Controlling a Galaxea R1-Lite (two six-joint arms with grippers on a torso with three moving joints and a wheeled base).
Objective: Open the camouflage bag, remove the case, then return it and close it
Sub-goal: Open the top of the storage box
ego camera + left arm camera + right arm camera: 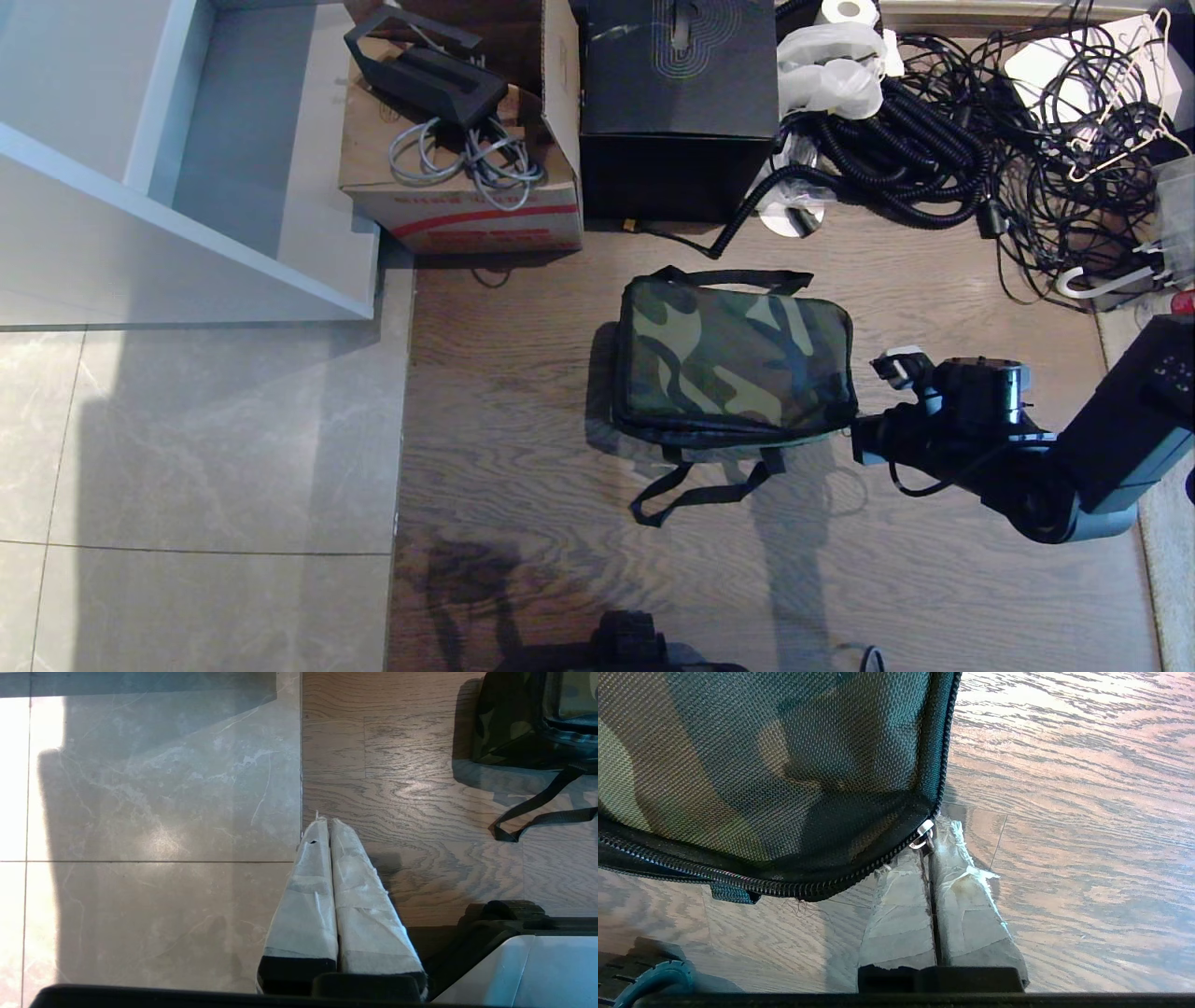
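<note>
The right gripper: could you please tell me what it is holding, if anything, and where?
The right gripper is shut on the bag's zipper pull, at the corner.

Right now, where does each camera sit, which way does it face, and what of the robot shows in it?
Head view: high on the robot, facing down at the camouflage bag on the wood floor; the right gripper shows at the bag's corner.
Left wrist view: behind the left gripper, shut, hanging over the seam between tile floor and wood.
Right wrist view: behind the right gripper's shut fingers, pinching the zipper pull.
Shared: all three show the bag and the wood floor.
</note>
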